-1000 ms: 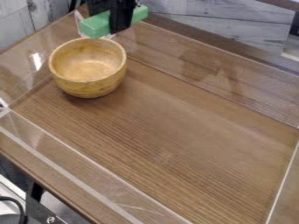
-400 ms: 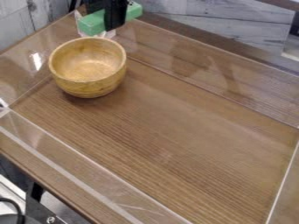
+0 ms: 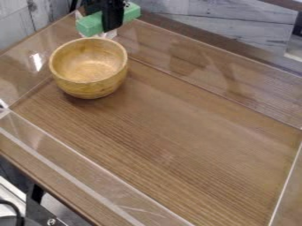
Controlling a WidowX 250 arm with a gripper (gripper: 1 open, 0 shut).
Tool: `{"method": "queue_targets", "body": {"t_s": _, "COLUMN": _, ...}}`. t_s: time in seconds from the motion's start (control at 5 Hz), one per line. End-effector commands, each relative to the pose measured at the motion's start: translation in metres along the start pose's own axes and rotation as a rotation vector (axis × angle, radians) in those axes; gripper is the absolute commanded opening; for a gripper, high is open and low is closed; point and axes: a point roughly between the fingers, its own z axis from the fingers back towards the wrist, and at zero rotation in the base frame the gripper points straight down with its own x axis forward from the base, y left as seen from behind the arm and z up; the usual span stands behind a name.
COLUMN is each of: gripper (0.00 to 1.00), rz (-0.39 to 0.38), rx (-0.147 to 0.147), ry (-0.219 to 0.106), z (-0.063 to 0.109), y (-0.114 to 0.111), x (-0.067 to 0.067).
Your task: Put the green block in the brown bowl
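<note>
A green block has shifted slightly left in the upper left of the frame since the earlier picture, carried along with the dark fingers of a robot arm, while a brown bowl has stayed in place.

The arm reaches in from the top edge of the frame, with only its dark lower end in view; the rest lies outside the picture. Its fingers point downward and are clamped on the green block near the middle of its length, leaving a bright green end showing on either side. The block slants in the picture, its left end lower than its right. It appears just above the bowl's far rim in the frame, outside the round opening; its exact height over the tabletop cannot be told from this view.

The bowl sits upright on the wooden tabletop in the upper left of the frame, its golden-tan inside facing the camera. Beyond the tabletop, a grey-white streaked surface runs across the upper right. Dark cables curl at the lower left corner, beside the tabletop's near left edge.
</note>
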Motion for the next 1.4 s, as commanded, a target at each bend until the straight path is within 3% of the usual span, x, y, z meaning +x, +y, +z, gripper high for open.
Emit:
{"method": "queue_targets", "body": {"t_s": 0.0, "gripper": 0.00, "rz": 0.000, "rx": 0.028, "ry": -0.054, "z": 0.013, "y": 0.005, "x": -0.001}}
{"method": "queue_targets", "body": {"t_s": 0.4, "gripper": 0.00, "rz": -0.008, "rx": 0.024, "ry": -0.068, "z": 0.008, "y": 0.005, "x": -0.009}}
{"method": "queue_targets", "body": {"t_s": 1.2, "gripper": 0.00, "rz": 0.009, "rx": 0.021, "ry": -0.096, "z": -0.017, "y": 0.023, "x": -0.005}}
